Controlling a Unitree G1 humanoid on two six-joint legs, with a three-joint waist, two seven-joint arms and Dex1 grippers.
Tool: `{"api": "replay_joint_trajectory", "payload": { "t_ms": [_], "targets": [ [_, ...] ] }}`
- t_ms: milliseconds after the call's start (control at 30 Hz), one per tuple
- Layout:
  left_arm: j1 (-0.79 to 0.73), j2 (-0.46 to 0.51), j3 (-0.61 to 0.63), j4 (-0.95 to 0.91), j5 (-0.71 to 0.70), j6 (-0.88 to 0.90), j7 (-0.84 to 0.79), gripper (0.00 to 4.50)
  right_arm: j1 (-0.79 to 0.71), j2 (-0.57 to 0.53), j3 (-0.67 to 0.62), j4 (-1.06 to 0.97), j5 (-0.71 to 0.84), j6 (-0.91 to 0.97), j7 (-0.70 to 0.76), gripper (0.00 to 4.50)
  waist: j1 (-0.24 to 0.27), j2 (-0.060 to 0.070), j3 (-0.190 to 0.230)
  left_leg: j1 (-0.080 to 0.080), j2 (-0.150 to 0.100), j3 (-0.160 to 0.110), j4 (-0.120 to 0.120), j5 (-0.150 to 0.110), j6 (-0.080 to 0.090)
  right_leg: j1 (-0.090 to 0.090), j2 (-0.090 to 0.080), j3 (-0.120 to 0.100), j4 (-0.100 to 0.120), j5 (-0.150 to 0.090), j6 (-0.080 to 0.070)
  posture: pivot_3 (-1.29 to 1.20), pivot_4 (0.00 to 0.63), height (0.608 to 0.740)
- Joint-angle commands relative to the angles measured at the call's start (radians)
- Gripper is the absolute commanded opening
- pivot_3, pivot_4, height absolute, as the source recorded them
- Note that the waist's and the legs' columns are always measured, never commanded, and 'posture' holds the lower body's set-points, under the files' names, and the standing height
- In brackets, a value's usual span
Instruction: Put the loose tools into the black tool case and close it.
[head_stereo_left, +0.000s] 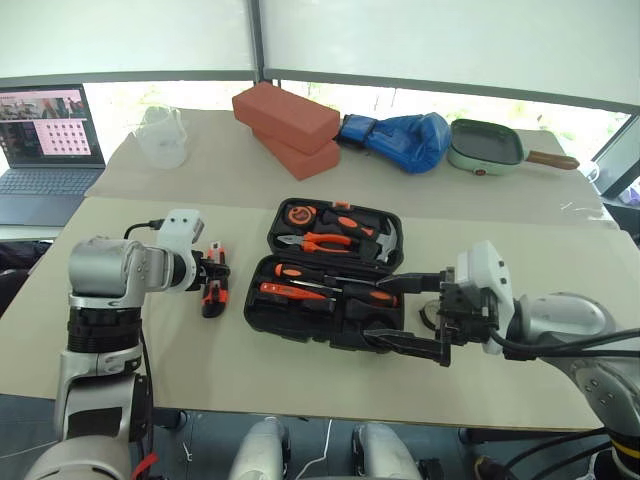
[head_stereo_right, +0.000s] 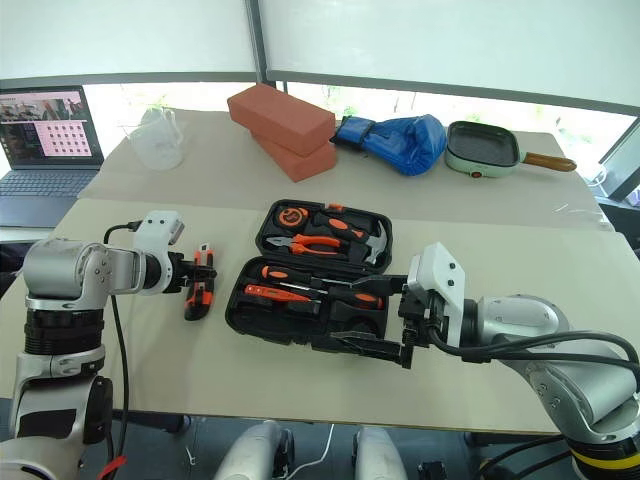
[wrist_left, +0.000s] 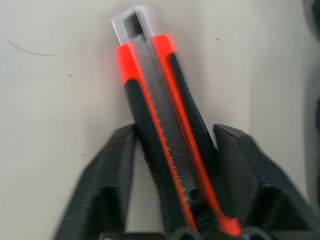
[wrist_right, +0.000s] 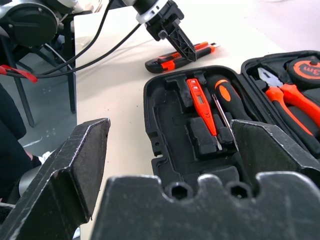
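Utility knife (wrist_left: 165, 135) lying on table (head_stereo_left: 300, 370) centre-left, left gripper (wrist_left: 175, 165) fingers straddling it, contact unclear, black tool case (head_stereo_left: 335, 275) open mid-frame, right gripper (head_stereo_left: 405, 315) spread wide, empty.

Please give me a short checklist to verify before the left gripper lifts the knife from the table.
1. Knife lies between the fingers of the left gripper: ok.
2. Fingers pressed firmly on the knife: cannot tell; they stand close on both sides of it.
3. Knife off the table: not ok; it lies flat beside the case.
4. Case open to receive it: ok; both halves lie flat.
5. Free recess in the case: ok; an empty slot shows near the red screwdriver.
6. Right gripper clear of the path: not ok; it is open, over the case's near right corner.
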Motion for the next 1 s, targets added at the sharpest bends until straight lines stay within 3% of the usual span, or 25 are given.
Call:
{"api": "replay_joint_trajectory", "payload": {
  "t_ms": [33,233,400,500,667,1000],
  "targets": [
    [0.016,0.080,-0.056,0.015,0.012,-0.213,-0.100,1.52,0.011,-0.019,-0.052,-0.030,0.026,0.003,0.002,4.50,-0.003,0.000,0.000,0.000,0.000,0.000,0.000,0.000,0.000,0.000,0.000,0.000,0.000,0.000,0.000,0.00,0.150,0.738],
    [-0.050,0.274,-0.224,-0.043,-0.041,-0.626,-0.615,1.47,0.045,-0.044,-0.082,-0.062,0.053,0.020,-0.010,4.50,-0.005,-0.003,0.002,-0.006,0.002,0.001,-0.001,0.001,-0.002,-0.006,0.001,-0.001,-0.001,0.001,-0.002,0.00,0.150,0.738],
    [-0.104,0.336,-0.379,-0.069,-0.007,-0.904,-0.967,1.47,0.076,-0.069,-0.114,-0.075,0.072,0.031,-0.009,4.50,-0.004,-0.003,0.002,-0.007,0.001,0.002,-0.001,0.000,0.000,-0.005,0.001,-0.001,-0.005,0.001,-0.002,0.00,0.150,0.738],
    [-0.131,0.319,-0.497,-0.090,0.056,-1.016,-1.092,1.47,0.093,-0.072,-0.128,-0.080,0.078,0.033,-0.021,4.50,-0.006,-0.003,0.002,-0.007,0.000,0.004,-0.001,0.000,0.000,-0.005,0.002,-0.001,-0.005,0.001,-0.002,0.00,0.150,0.738],
    [-0.187,0.211,-0.658,-0.100,0.155,-1.054,-1.158,1.47,0.121,-0.062,-0.141,-0.108,0.091,0.035,-0.052,4.50,-0.003,-0.003,0.002,-0.008,0.000,0.004,0.000,0.000,0.000,-0.005,0.002,-0.001,-0.004,0.000,-0.001,0.00,0.150,0.738],
    [-0.196,0.141,-0.756,-0.033,0.295,-1.020,-1.153,1.47,0.170,-0.059,-0.171,-0.157,0.135,0.039,-0.128,4.50,-0.008,-0.003,0.002,-0.009,0.000,0.001,0.002,-0.001,0.001,-0.005,0.003,0.000,-0.004,0.000,0.000,0.00,0.150,0.738]
  ]
}}
